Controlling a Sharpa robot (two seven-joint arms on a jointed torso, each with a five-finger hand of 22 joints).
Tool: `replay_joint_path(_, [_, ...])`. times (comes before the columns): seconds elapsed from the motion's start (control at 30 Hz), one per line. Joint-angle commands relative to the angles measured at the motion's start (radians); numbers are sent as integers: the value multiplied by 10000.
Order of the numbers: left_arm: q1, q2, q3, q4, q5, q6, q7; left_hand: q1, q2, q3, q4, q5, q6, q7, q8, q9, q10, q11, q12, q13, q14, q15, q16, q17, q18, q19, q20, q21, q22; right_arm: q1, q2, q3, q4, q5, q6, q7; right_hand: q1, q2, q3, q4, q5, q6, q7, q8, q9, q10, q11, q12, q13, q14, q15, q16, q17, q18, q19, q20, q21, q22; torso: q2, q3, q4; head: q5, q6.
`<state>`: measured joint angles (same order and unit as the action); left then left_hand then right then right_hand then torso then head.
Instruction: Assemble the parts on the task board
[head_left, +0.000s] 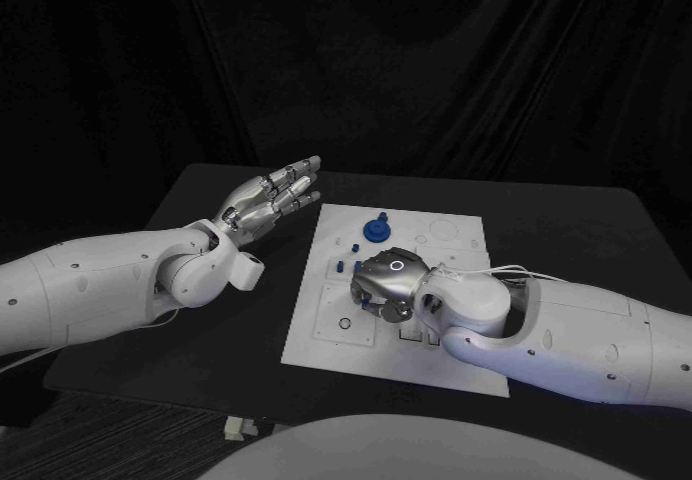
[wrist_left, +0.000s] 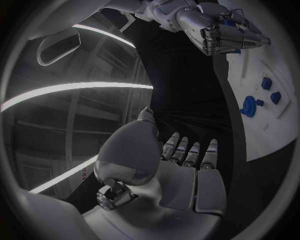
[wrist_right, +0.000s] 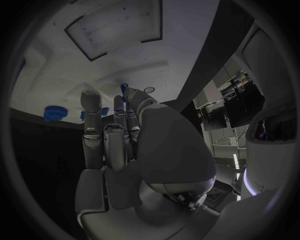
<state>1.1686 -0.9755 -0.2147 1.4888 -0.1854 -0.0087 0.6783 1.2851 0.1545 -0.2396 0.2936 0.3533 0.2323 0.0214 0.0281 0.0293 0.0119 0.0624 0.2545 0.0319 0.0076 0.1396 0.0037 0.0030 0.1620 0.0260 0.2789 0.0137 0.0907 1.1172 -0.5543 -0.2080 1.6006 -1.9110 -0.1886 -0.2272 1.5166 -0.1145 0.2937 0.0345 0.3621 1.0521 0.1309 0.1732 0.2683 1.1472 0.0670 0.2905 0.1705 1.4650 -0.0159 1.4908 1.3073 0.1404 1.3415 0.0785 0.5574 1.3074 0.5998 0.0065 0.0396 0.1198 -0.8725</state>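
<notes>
The task board (head_left: 325, 335), a white plate, lies in the middle of the black table (head_left: 173, 350), its near edge toward the robot and its far edge short of the table's far edge. Its near part carries shallow outlined recesses and a ring-shaped mark by the near-left corner; whether anything sits in them cannot be told. The right hand (head_left: 384, 283) hangs over the middle of the board with its back up and its fingers curled down toward the plate. In the right wrist view a small blue piece (wrist_right: 124, 91) shows at its fingertips (wrist_right: 91, 100), but whether the hand grips it cannot be told. Just beyond the hand, small blue parts (head_left: 346, 256) lie on the board toward its left edge, very near the fingers. Farther on, near the board's far edge, a round blue part (head_left: 375, 229) with a knob on top stands well clear of the hand. The left hand (head_left: 268, 203) is off the board, raised above the table beyond the board's far-left corner, fingers straight and apart, holding nothing.
</notes>
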Motion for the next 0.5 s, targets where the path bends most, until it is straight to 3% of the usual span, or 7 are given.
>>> replay_joint_path(0.03, [-21, 15, 9, 9, 9, 118, 1363, 5, 100, -46, -37, 44, 36, 5, 6, -1, 6, 65, 16, -5, -23, 58, 35, 5, 164, 0, 77, 66, 11, -50, 13, 4, -22, -99, -117, -177, -45, 14, -25, -30, -12, 33, -16, -44, 0, 114, -60, 32, 10, 377, 39, 5, 291, 114, -57, -2, 30, 624, -1, 0, 1, 26, -1])
replay_joint_path(0.5, [-38, 16, 9, -12, 9, 140, 1335, 25, 111, -42, -42, 63, 40, 15, 7, 0, 6, 78, 20, -5, -20, 73, 40, 7, 163, 4, 81, 68, 17, -148, 58, 4, -169, -99, -304, -140, -61, 21, -24, -25, -41, 36, -19, -51, 0, 113, -63, 31, 10, 379, 36, 7, 295, 117, -58, -2, 20, 619, -3, -1, 1, 72, -1])
